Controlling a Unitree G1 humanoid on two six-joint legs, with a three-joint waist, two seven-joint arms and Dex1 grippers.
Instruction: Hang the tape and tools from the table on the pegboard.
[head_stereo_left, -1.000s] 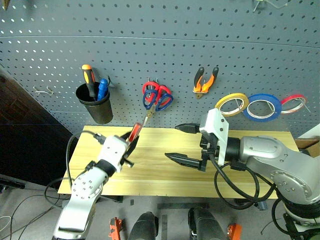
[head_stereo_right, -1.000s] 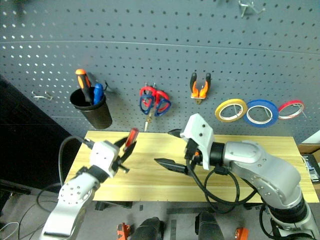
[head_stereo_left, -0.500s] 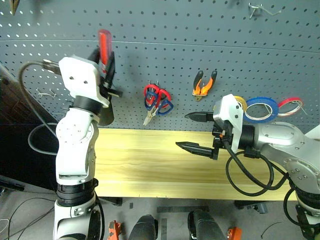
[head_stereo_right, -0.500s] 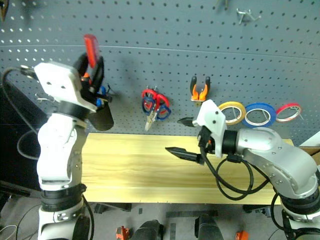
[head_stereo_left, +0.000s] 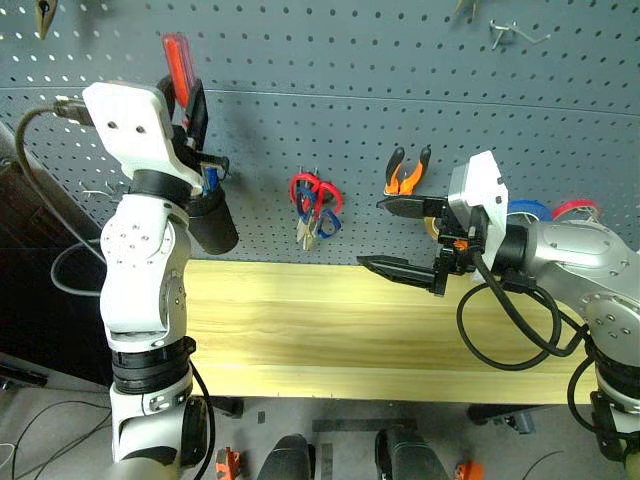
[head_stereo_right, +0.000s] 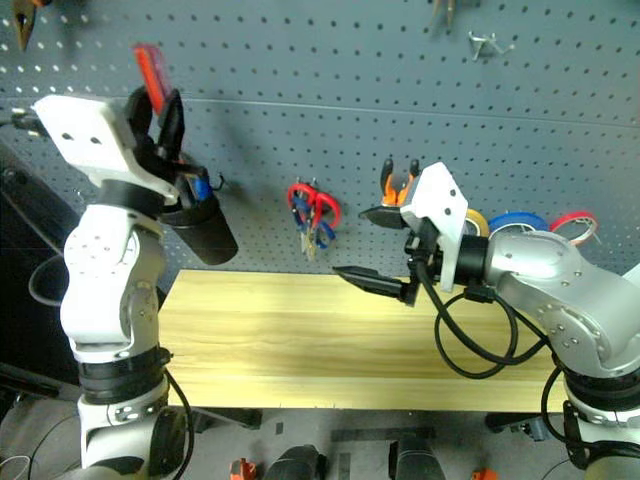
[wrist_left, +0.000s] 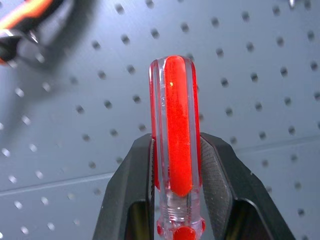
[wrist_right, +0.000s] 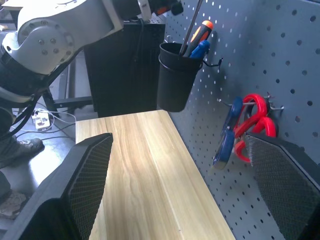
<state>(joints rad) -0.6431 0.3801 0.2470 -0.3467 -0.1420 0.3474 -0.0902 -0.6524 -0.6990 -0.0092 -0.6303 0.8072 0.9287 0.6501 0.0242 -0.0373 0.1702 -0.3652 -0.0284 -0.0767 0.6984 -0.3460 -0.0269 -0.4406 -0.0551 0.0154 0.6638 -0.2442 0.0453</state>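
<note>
Red-handled screwdriver (wrist_left: 175, 145) is clamped in the left end effector (head_stereo_left: 190, 105), handle up and shaft pointing down over the black cup (head_stereo_left: 210, 222) on the pegboard (head_stereo_left: 330, 90), probably lined up to drop in beside the two drivers already there. Right end effector (head_stereo_left: 400, 236) hangs over the bare tabletop (head_stereo_left: 300, 320), fingers wide apart and empty. Scissors (head_stereo_left: 314, 205), pliers (head_stereo_left: 405, 172) and tape rolls (head_stereo_right: 500, 222) already hang on hooks.

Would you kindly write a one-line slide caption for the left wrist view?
Left hand shut on the red-handled screwdriver, its handle raised before the dark grey pegboard.
</note>
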